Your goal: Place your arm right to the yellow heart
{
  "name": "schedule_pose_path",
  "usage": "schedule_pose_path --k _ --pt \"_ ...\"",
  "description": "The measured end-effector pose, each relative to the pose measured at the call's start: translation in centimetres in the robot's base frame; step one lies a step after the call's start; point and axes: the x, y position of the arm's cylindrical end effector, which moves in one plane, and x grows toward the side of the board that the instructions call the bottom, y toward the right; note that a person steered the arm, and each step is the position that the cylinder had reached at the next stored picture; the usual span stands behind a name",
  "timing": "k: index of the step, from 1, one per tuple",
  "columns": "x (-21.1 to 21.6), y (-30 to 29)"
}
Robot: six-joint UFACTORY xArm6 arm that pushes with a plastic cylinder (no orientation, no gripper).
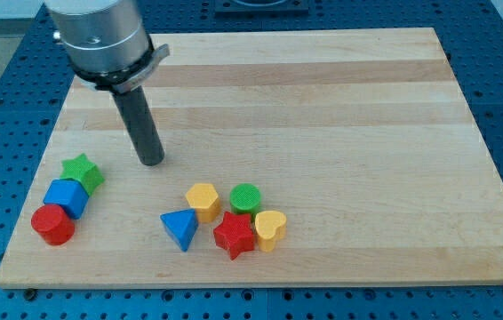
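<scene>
The yellow heart (270, 229) lies near the board's bottom edge, at the right end of a cluster of blocks, touching the red star (234, 234). My tip (152, 161) rests on the board well up and to the left of the heart, above the blue triangle (180, 229) and to the right of the green star (83, 172). It touches no block.
A yellow hexagon (203, 201) and a green cylinder (245, 199) sit just above the cluster. A blue cube (66, 197) and a red cylinder (53, 224) lie at the lower left below the green star. The wooden board (340, 107) sits on a blue perforated table.
</scene>
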Motion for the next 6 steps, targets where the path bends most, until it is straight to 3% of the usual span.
schedule_pose_path --k 4,5,6 --pt "-3.1 1.2" --pt "-3.3 6.8" --pt "0.0 18.0"
